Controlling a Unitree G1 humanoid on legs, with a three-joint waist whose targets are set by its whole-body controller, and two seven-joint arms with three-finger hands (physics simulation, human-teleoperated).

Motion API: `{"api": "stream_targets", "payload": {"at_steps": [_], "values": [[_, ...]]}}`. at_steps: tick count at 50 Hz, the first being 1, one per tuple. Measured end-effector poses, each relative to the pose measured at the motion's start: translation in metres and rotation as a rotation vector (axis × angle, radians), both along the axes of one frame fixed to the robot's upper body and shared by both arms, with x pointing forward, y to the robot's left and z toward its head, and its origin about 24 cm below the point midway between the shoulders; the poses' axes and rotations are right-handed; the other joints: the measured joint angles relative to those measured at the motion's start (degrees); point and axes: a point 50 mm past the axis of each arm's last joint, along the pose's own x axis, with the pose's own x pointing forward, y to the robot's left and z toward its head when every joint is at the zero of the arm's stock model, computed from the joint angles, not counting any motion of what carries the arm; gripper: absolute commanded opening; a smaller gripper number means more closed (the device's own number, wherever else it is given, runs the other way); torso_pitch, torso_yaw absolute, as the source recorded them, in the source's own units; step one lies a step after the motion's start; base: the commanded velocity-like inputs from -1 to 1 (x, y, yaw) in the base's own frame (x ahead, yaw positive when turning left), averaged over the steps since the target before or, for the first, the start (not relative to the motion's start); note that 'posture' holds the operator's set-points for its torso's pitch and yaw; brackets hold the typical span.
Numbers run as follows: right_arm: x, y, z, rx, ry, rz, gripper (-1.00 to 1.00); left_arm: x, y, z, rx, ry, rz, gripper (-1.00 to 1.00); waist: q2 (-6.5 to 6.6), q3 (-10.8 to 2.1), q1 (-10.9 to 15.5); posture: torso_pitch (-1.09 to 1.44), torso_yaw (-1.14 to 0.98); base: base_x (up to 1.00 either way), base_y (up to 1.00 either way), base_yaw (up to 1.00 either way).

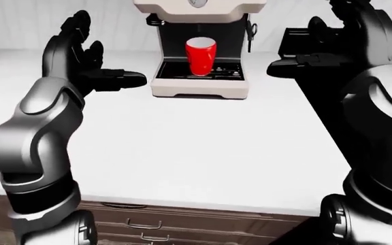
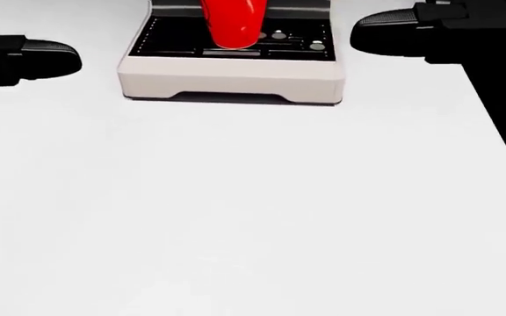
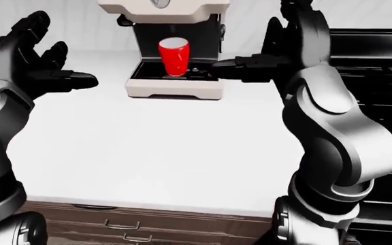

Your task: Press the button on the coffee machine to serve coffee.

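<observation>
A cream coffee machine point(image 1: 199, 46) stands at the top middle of the white counter point(image 1: 182, 148), with a red cup point(image 1: 200, 55) upright on its dark drip tray. Its top panel is cut off by the view's upper edge, so the button does not show. My left hand point(image 1: 90, 64) hovers open to the left of the machine, fingers spread and one pointing at it. To the machine's right my right hand point(image 3: 278, 46) is raised and open, one finger stretched toward the drip tray. Neither hand touches anything.
A black stove point(image 3: 380, 76) fills the right side beside the counter. Brown drawers with dark handles point(image 1: 141, 224) run below the counter's near edge. A pale tiled wall stands behind the machine.
</observation>
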Motion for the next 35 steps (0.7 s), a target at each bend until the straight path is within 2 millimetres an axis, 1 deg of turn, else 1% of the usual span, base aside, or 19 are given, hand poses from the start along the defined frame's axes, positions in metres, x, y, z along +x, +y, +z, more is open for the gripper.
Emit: {"api": "stream_targets", "payload": {"at_steps": [1, 2, 4, 6, 11, 15, 24, 27, 32, 35], "values": [[0.0, 0.0, 0.0, 0.001, -0.001, -0.001, 1.0, -0.001, 0.001, 0.001, 0.0, -0.005, 0.002, 1.0, 0.89, -0.25, -0.2, 0.0, 0.0, 0.0, 0.0, 0.0], [0.0, -0.001, 0.0, 0.004, 0.0, -0.002, 1.0, -0.001, 0.001, 0.001, 0.0, -0.008, 0.005, 1.0, 1.49, -0.5, -0.4, 0.0, 0.0, 0.0, 0.0, 0.0], [0.002, 0.0, -0.004, 0.004, 0.019, 0.001, 1.0, 0.0, 0.004, -0.002, -0.003, 0.002, 0.016, 1.0, 0.6, -0.27, -0.2, 0.0, 0.0, 0.0, 0.0, 0.0], [0.003, 0.002, -0.005, -0.001, 0.033, 0.008, 1.0, 0.001, 0.006, -0.006, -0.007, 0.022, 0.025, 1.0, 0.02, -0.67, 0.0, 0.0, 0.0, 0.0, 0.0, 0.0], [0.001, 0.004, -0.002, -0.004, 0.015, 0.019, 1.0, 0.001, 0.005, -0.006, -0.004, 0.026, 0.027, 1.0, -0.67, -1.17, 0.4, 0.0, 0.0, 0.0, 0.0, 0.0], [0.001, 0.003, -0.002, -0.003, 0.01, 0.017, 1.0, 0.0, 0.006, -0.006, 0.002, 0.016, 0.026, 1.0, -0.77, -1.41, 0.6, 0.0, 0.0, 0.0, 0.0, 0.0], [0.001, 0.004, -0.002, -0.002, 0.018, 0.015, 1.0, -0.001, 0.002, -0.007, 0.004, 0.02, 0.007, 1.0, -0.55, -1.38, 0.7, -0.03, 0.0, 0.0, 0.0, 0.0], [0.001, 0.003, -0.002, -0.001, 0.018, 0.012, 1.0, 0.001, 0.001, -0.01, 0.003, 0.033, -0.002, 1.0, -0.53, -2.04, 0.7, -0.05, 0.0, 0.0, 0.0, 0.0], [0.001, 0.002, -0.002, 0.0, 0.013, 0.011, 1.0, 0.0, 0.001, -0.007, 0.001, 0.022, -0.004, 1.0, -0.56, -3.03, 0.7, -0.08, 0.0, 0.0, 0.0, 0.0], [0.0, 0.002, 0.0, 0.0, 0.01, 0.01, 1.0, -0.001, 0.0, -0.007, 0.004, 0.022, -0.007, 1.0, -0.53, -3.84, 0.7, -0.11, 0.0, 0.0, 0.0, 0.0]]}}
